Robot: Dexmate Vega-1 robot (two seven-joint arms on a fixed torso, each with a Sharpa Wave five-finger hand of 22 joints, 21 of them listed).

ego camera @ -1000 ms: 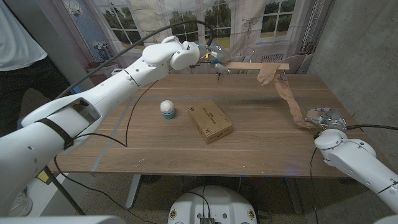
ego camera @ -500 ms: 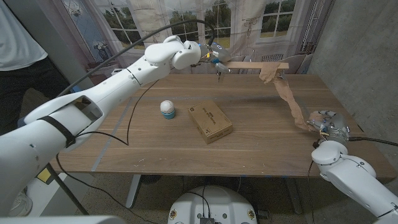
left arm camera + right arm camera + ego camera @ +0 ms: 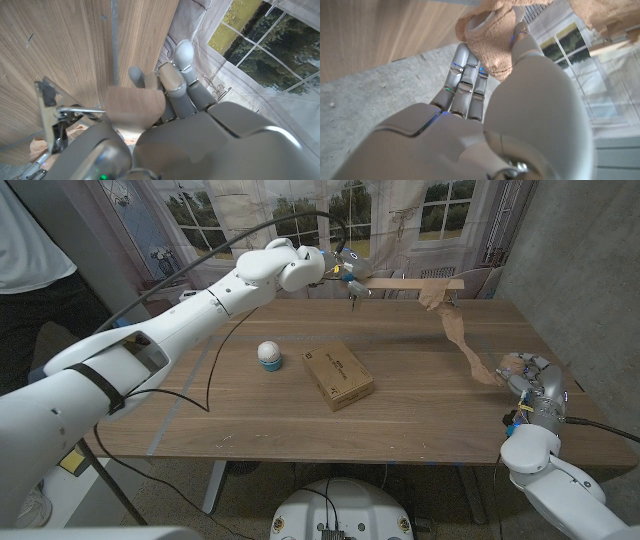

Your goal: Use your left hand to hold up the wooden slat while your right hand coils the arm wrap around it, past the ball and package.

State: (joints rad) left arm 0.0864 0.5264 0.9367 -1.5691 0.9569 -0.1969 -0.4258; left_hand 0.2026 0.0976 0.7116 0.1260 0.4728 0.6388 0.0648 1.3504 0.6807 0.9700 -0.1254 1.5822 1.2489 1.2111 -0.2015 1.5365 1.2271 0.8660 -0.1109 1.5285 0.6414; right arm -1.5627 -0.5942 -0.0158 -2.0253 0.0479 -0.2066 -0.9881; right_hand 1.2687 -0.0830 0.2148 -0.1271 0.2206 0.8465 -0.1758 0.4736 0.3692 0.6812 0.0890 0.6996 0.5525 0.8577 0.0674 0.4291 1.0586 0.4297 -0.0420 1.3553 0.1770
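Observation:
My left hand (image 3: pixel 343 274) grips one end of the wooden slat (image 3: pixel 415 284) and holds it level above the table's far edge. A tan arm wrap (image 3: pixel 455 330) is wound on the slat's free end and trails down to my right hand (image 3: pixel 527 372), which holds the roll at the table's right edge. The white ball (image 3: pixel 269 355) and the brown package (image 3: pixel 338 374) lie on the table, left of the strip. In the left wrist view my fingers (image 3: pixel 175 80) close round the slat (image 3: pixel 135 107). In the right wrist view the wrap roll (image 3: pixel 487 35) sits against my right hand's fingers (image 3: pixel 467 75).
The wooden table (image 3: pixel 420 415) runs wide under both arms. A black cable (image 3: pixel 212 355) loops over its left part. A person (image 3: pixel 30 235) stands at the far left. A grey wall (image 3: pixel 580 270) rises close behind my right hand. A metal clip (image 3: pixel 52 117) hangs by the slat.
My right forearm has drawn back toward the table's near edge and the hand has tipped more upright, still holding the roll. The left hand and the slat have stayed put.

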